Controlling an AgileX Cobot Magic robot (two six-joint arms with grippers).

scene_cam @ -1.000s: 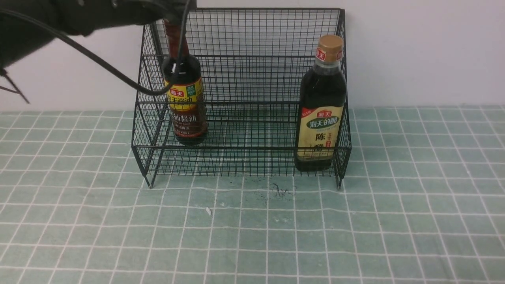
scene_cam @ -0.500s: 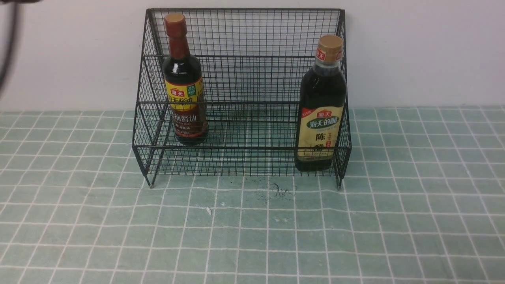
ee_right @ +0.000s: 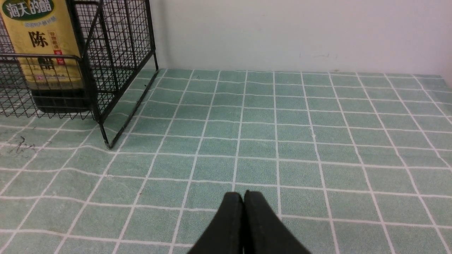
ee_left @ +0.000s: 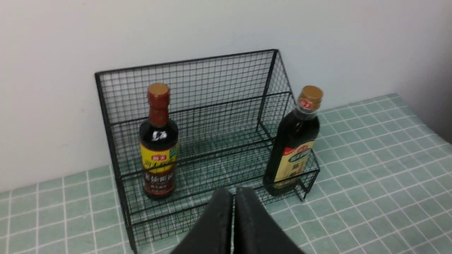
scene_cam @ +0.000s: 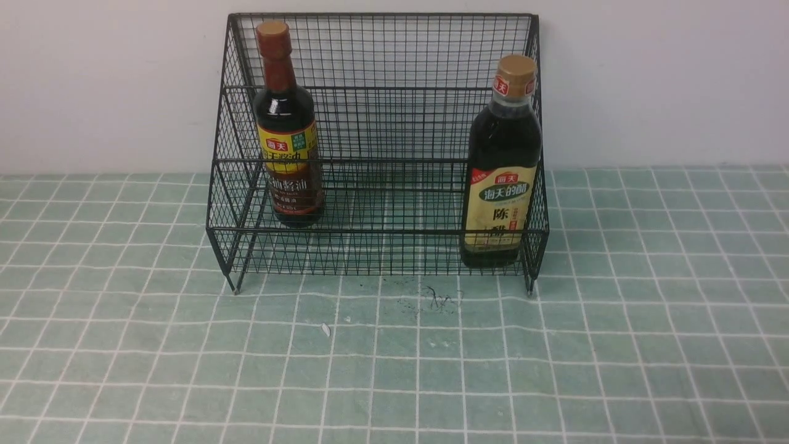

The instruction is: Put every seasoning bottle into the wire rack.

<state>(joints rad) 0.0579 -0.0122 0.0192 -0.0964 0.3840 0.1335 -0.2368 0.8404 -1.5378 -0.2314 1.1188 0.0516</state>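
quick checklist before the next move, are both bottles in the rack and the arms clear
1. Slim red-capped bottle inside the wire rack, upright on the upper tier: ok.
2. Wider tan-capped bottle inside the rack, upright on the lower tier at its right end: ok.
3. Left gripper shut, holding nothing, back from the rack: ok.
4. Right gripper shut, holding nothing, over the tablecloth off the rack's right side: ok.
5. Any bottle left outside the rack: none seen in any view: ok.
6. Rack's four feet flat on the cloth: cannot tell, rear feet hidden.
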